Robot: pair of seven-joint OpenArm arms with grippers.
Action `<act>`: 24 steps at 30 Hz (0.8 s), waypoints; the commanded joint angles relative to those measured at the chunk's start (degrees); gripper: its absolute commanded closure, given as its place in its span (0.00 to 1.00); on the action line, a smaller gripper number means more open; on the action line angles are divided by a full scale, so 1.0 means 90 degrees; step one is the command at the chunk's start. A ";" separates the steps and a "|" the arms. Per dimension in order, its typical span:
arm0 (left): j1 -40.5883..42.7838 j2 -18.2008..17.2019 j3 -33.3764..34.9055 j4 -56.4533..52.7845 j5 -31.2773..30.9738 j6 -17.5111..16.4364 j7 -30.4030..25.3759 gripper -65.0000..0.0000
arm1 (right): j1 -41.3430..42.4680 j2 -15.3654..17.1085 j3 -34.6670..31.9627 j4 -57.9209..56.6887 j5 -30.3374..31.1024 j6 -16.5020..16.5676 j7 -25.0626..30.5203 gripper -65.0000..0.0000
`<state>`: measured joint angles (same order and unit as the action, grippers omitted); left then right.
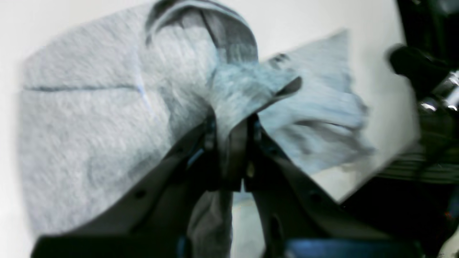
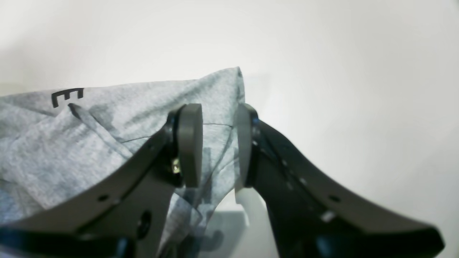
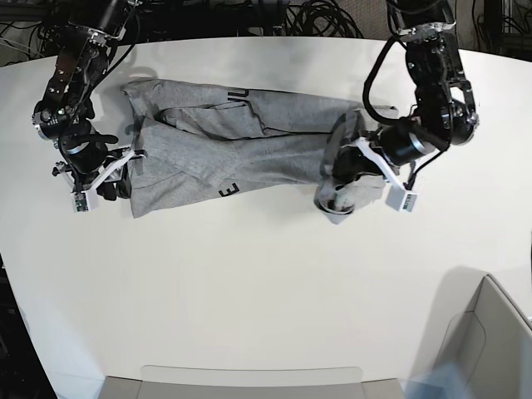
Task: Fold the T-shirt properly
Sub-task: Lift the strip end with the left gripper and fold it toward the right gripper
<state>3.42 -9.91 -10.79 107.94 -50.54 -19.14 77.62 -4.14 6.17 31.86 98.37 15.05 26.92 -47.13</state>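
Left wrist view: the left gripper (image 1: 232, 143) has its fingers (image 1: 209, 157) pinched nearly together on a bunched fold of the T-shirt (image 1: 93, 118), which rises between them and fans out over the white desk (image 1: 373, 86). The picture is smeared, so how deep the bite goes cannot be told. To do this fold well, the pinch should carry the cloth across low and evenly, so that the gathered part spreads flat and does not roll under itself.

Right wrist view: the right gripper (image 2: 218, 143) stands with its fingers (image 2: 190, 143) partly open, a clear gap between them, hovering well above the edge of the T-shirt with a black letter E (image 2: 67, 96) to one side. Cloth lies on the desk below the gap, and the pads do not press it; I judge nothing is held here. This hand would best pin or tension its end while the other folds.

Base view: the T-shirt (image 3: 249, 150) lies stretched along the far half of the desk (image 3: 266, 316), the left gripper (image 3: 349, 174) lifting its crumpled end toward the right edge, the right gripper (image 3: 116, 170) at the end near the left edge. The risk I see is dragging the whole garment sideways.
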 commanded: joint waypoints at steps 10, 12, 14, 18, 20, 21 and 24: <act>0.0172 0.0022 0.1008 0.0114 -0.0054 0.0422 -0.0581 1.00 | 0.0084 0.0110 0.0636 0.0133 0.0111 0.0003 0.0114 0.73; 0.0162 0.0032 0.1008 0.0114 -0.0084 0.0461 -0.0591 1.00 | 0.0084 0.0110 0.0714 0.0133 0.0111 0.0003 0.0114 0.73; 0.0152 0.0042 0.1008 0.0114 -0.0093 0.0461 -0.0522 1.00 | 0.0084 0.0120 0.0744 0.0133 0.0111 0.0003 0.0114 0.73; 0.0152 0.0051 0.1057 0.0114 -0.0093 0.0461 -0.0503 1.00 | 0.0074 0.0110 0.0744 0.0133 0.0111 0.0003 0.0114 0.73; 0.0143 0.0090 0.1311 0.0114 -0.0054 0.0461 -0.0522 1.00 | 0.0074 0.0110 0.0744 0.0133 0.0111 0.0003 0.0114 0.73; 0.0143 0.0100 0.1438 0.0114 -0.0054 0.0461 -0.0522 1.00 | 0.0074 0.0110 0.0744 0.0133 0.0111 0.0003 0.0114 0.73; 0.0143 0.0276 0.1692 0.0114 -0.0045 0.0539 -0.0542 1.00 | 0.0074 0.0100 0.0714 0.0133 0.0111 0.0003 0.0104 0.73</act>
<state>5.43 -8.29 3.99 107.92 -49.39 -14.74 73.45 -4.16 6.46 38.28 98.37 15.07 26.94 -47.53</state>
